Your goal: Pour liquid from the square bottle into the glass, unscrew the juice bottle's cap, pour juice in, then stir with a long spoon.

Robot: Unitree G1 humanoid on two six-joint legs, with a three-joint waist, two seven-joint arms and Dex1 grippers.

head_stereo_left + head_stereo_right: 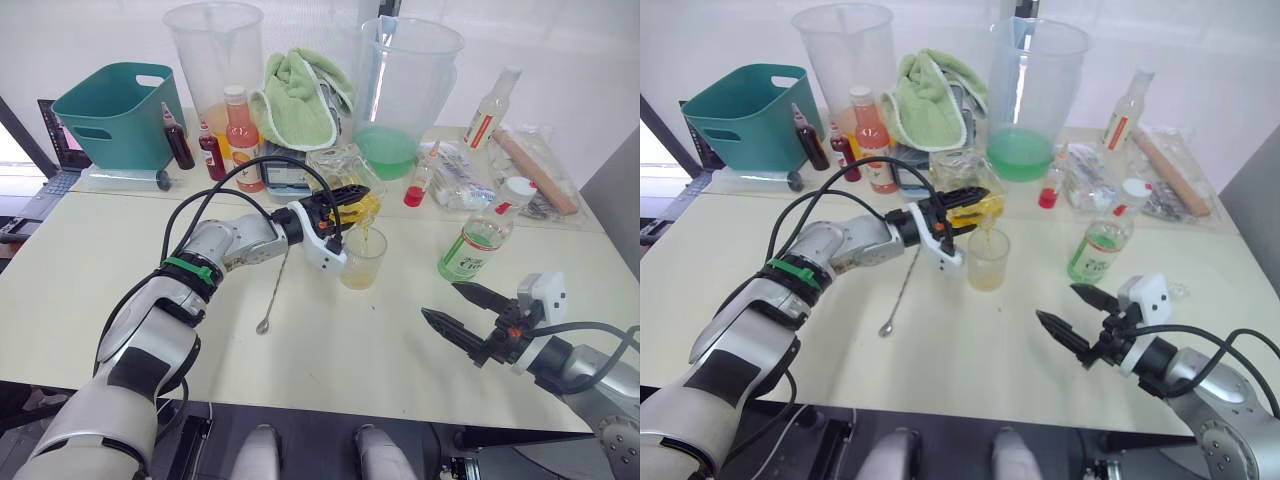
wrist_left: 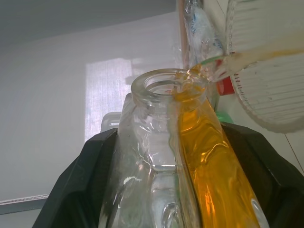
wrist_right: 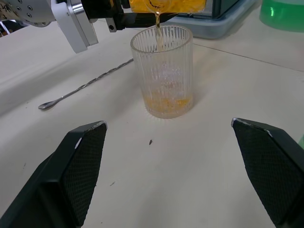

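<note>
Here the left gripper [image 1: 345, 200] clamps the tilted square bottle [image 1: 358, 203] above the glass [image 1: 362, 258] — liquid streaming in; right gripper [image 1: 462, 310] gapes empty, nearby.

Small ribbed clear glass tumbler [image 1: 362, 257]: on the cream desk [image 1: 90, 260], near centre. Squat faceted clear decanter of yellow liquid [image 1: 355, 205]: tilted just above it at 11 o'clock, held in the left claw [image 1: 338, 208]. Thin silver bar spoon [image 1: 273, 290]: flat on the desk at the tumbler's 9 o'clock. Slim green-labelled bottle with white cap [image 1: 482, 238]: upright at 3 o'clock. Right claw [image 1: 462, 312]: at 4 o'clock, apart. Teal plastic bin [image 1: 118, 113]: far back at 10 o'clock.
</note>
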